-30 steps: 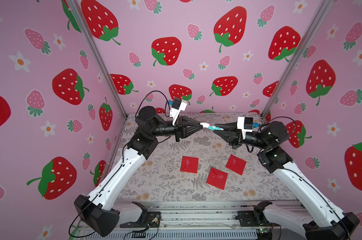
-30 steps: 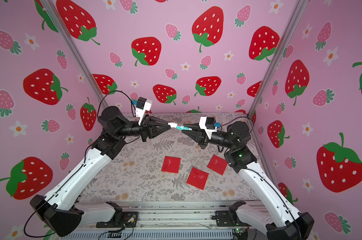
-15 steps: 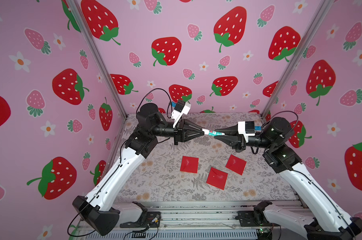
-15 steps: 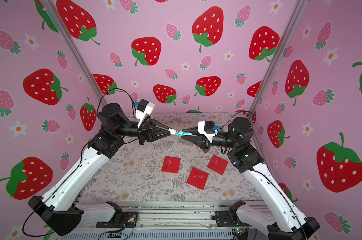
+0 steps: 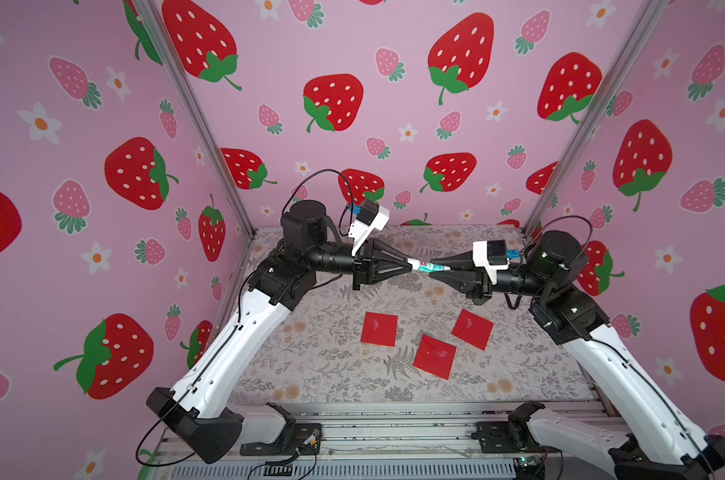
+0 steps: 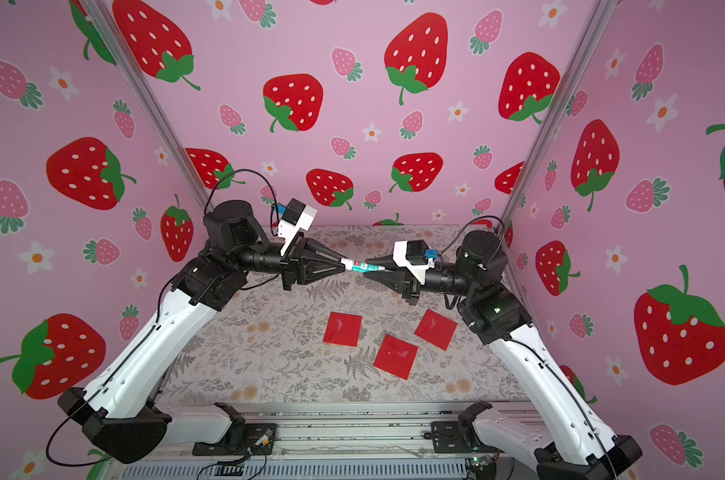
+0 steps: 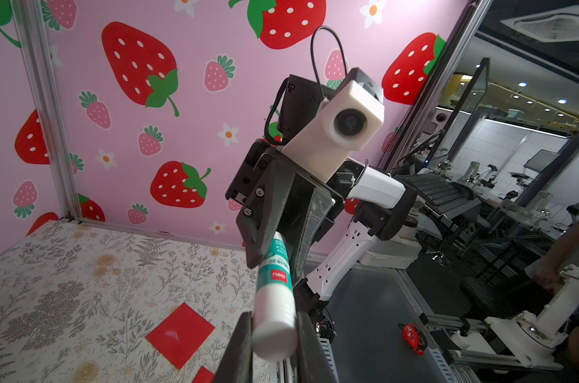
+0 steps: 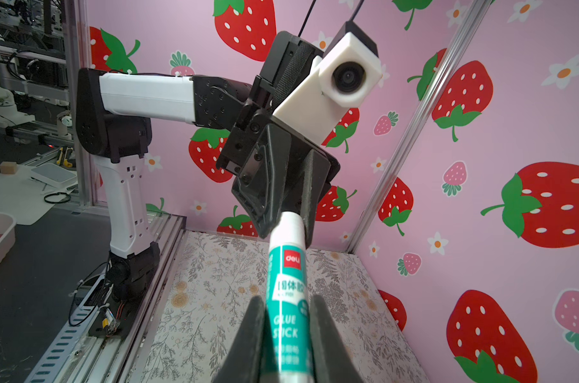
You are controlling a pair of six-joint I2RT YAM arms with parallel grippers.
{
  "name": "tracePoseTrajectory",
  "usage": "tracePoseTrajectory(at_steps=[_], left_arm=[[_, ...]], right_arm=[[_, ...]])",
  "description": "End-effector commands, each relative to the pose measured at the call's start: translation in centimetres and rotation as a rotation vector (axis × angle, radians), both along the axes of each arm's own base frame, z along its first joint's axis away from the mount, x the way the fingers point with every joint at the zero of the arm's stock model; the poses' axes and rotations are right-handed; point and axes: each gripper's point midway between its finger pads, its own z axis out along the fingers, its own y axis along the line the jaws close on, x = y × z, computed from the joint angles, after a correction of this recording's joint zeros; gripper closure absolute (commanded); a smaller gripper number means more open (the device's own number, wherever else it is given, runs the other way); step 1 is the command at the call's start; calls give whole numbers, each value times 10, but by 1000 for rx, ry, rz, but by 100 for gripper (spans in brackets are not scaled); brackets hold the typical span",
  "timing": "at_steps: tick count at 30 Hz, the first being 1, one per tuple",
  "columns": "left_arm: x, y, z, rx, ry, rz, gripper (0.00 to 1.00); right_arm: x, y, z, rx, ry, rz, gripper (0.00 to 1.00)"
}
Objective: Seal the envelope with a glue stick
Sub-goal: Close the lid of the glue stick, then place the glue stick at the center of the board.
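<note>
In both top views the left arm reaches in from the lower left of the frame. Its left pincer (image 5: pixel 408 266) points toward the centre and is clenched on the plain white end of the glue stick (image 5: pixel 421 266). The stick lies nearly level at mid-frame, held in the air well above the patterned bench (image 5: pixel 319 361) and bridging the two pincers tip to tip. In the left wrist view the white end (image 7: pixel 274 318) sits squeezed between that pincer's two dark fingers.

Just right of centre, the right pincer (image 5: pixel 433 270) is clamped on the teal-labelled barrel, and its arm runs off to the lower right. The right wrist view shows the label (image 8: pixel 288 298) gripped between its fingers, with the white end entering the opposing pincer (image 8: pixel 286 217).

Gripping both ends this way looks meant for uncapping: one pincer braces the barrel while the other pulls or twists the white part, presumably the cap. Working in the air keeps the stick off the paper.

In the lower centre of the frame three red envelopes lie flat and apart: the left envelope (image 5: pixel 379 329), the middle envelope (image 5: pixel 434 356) and the right envelope (image 5: pixel 473 329). All are untouched, so gluing has not begun.
</note>
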Motion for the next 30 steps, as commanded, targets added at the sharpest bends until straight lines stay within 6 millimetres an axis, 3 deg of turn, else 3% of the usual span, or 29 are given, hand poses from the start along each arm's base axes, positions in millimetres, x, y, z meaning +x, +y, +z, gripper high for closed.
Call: tracePoseTrajectory(at_steps=[1,7,10,16,21,23,30], left_arm=[[8,-7,-30,89,23,63,88],[55,53,-34,93,59,365,47],[70,81,-47,128,85,500,38],[95,121,-80,189,149,747,33],[101,121,-102,203,214,765,32],[103,121,-109,203,240,771,32],[108,118,-132,199,316,768,32]], right_arm=[[8,12,-3,21,-12,-48,100],[44,4,-27,28,61,-184,100],[68,0,-51,41,127,-260,100],[114,-8,-142,3,310,-422,100],[132,-15,-224,-37,419,-518,99],[138,-19,-255,-57,457,-558,95],[148,-22,-340,-91,596,-609,88]])
